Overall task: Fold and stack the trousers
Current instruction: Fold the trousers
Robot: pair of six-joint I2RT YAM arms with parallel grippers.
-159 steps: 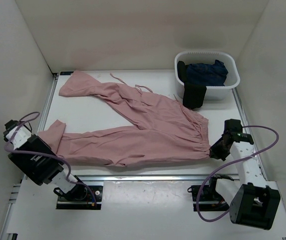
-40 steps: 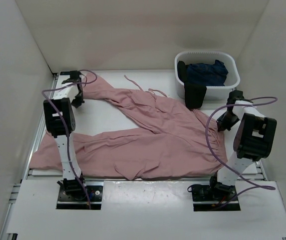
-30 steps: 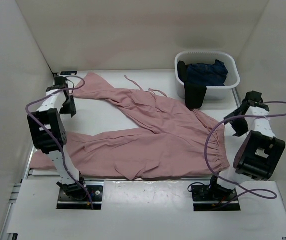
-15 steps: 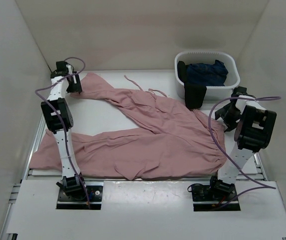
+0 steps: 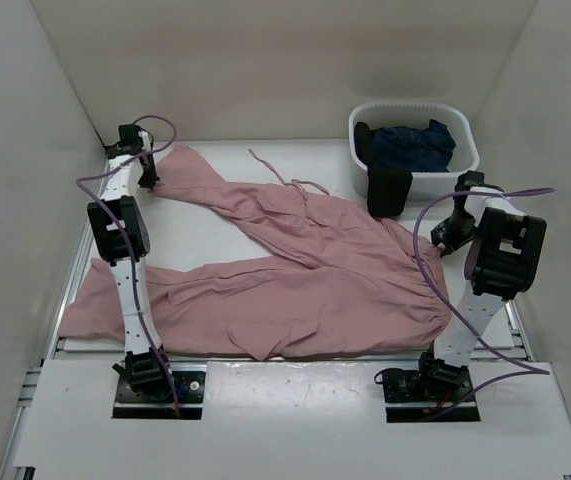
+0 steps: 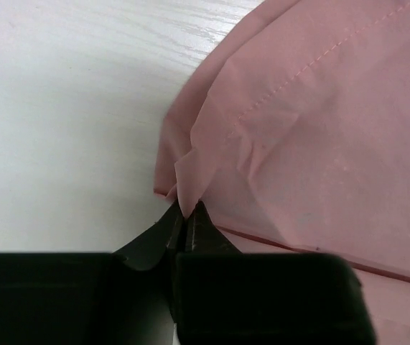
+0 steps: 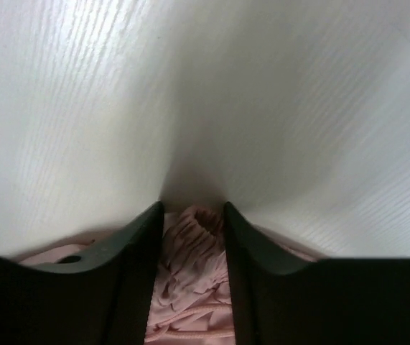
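The dusty-pink trousers [image 5: 305,270] lie spread flat across the table, legs to the left and gathered waistband to the right. My left gripper [image 5: 151,180] is at the far-left hem of the rear leg. In the left wrist view it [image 6: 185,210] is shut on a small pinched fold of the trousers [image 6: 312,129]. My right gripper [image 5: 446,238] sits at the far corner of the waistband. The right wrist view shows its fingers [image 7: 194,208] still partly open and closing around the bunched waistband [image 7: 190,251], with the drawstring cord just below.
A white basket [image 5: 415,105] stands at the back right with a dark navy garment [image 5: 410,145] in it. A dark piece [image 5: 388,192] hangs over its front wall, close to my right gripper. White walls enclose the table on three sides.
Both arms moved from the trousers' near edge to the far side. In the last second the left jaws closed on the rear leg's hem, and the right jaws narrowed onto the waistband corner.
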